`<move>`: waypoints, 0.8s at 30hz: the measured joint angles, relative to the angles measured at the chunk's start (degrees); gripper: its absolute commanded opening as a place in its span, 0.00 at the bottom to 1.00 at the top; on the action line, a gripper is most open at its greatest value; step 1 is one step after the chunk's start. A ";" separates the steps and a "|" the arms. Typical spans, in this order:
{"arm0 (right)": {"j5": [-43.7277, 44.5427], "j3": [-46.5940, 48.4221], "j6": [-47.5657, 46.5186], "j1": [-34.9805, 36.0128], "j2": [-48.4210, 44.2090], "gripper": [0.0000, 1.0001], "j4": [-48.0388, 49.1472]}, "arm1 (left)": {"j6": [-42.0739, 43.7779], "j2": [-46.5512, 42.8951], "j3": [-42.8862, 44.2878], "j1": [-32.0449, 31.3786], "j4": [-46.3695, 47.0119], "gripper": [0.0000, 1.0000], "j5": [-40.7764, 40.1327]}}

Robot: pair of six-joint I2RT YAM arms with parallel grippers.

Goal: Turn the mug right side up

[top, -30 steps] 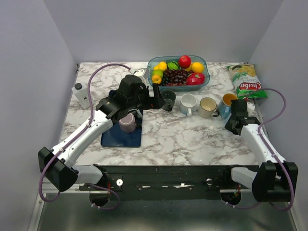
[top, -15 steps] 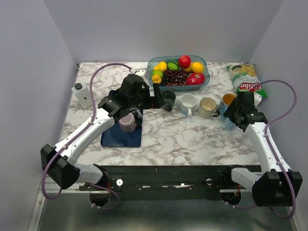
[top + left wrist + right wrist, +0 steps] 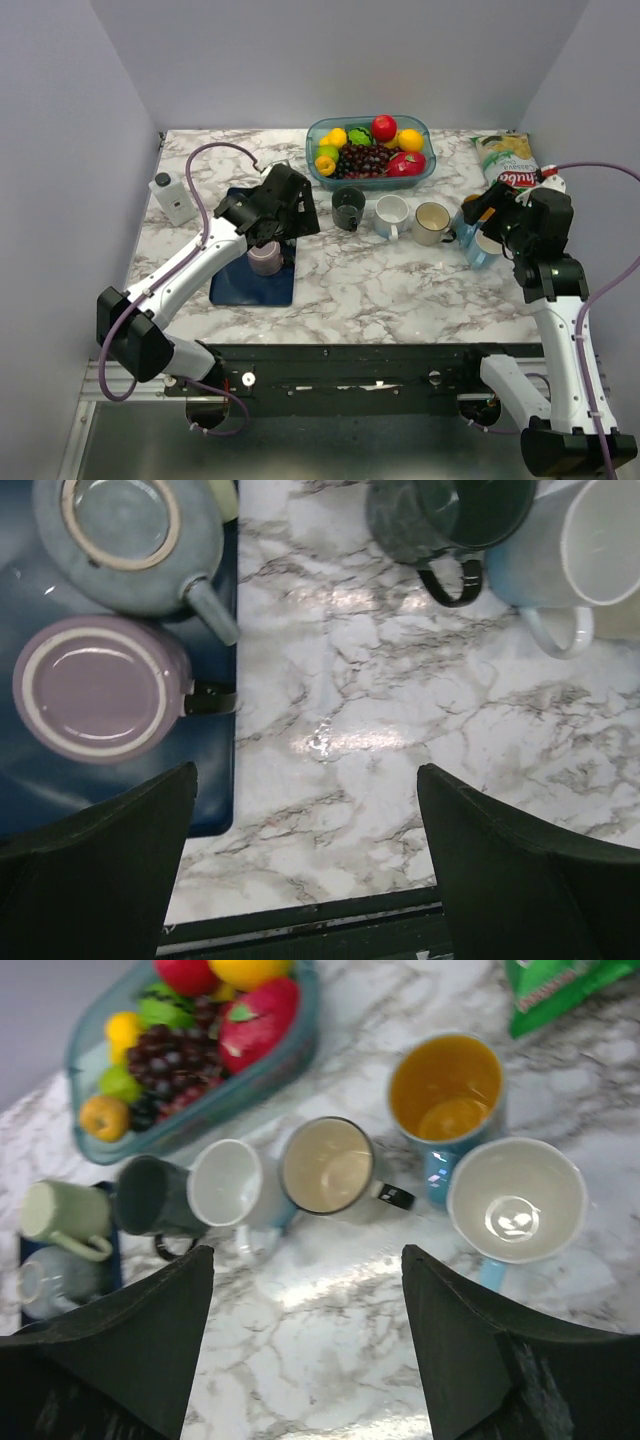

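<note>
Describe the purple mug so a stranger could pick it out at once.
Find the dark blue rectangular mat on the left side of the marble table. The lavender ceramic mug stands base-up on it, nearer the robot than the grey-blue ceramic mug, which is also base-up. It is the only purple mug there.

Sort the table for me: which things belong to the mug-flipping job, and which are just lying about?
Job: upside-down purple mug, upside-down blue-grey mug, blue mat under them.
Lying about: fruit container, chips bag, white bottle.
</note>
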 measured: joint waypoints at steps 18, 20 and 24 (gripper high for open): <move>-15.74 -0.13 0.26 0.00 2.01 0.82 3.85 | -43.85 4.13 -8.57 0.11 -12.87 0.99 -7.39; -15.72 -0.33 0.26 0.00 1.77 0.82 3.58 | -46.53 6.23 -8.55 0.13 -13.29 0.99 -7.72; -15.69 -1.40 0.26 0.00 0.61 0.82 2.73 | -50.23 10.36 -8.57 0.70 -13.22 0.98 -7.82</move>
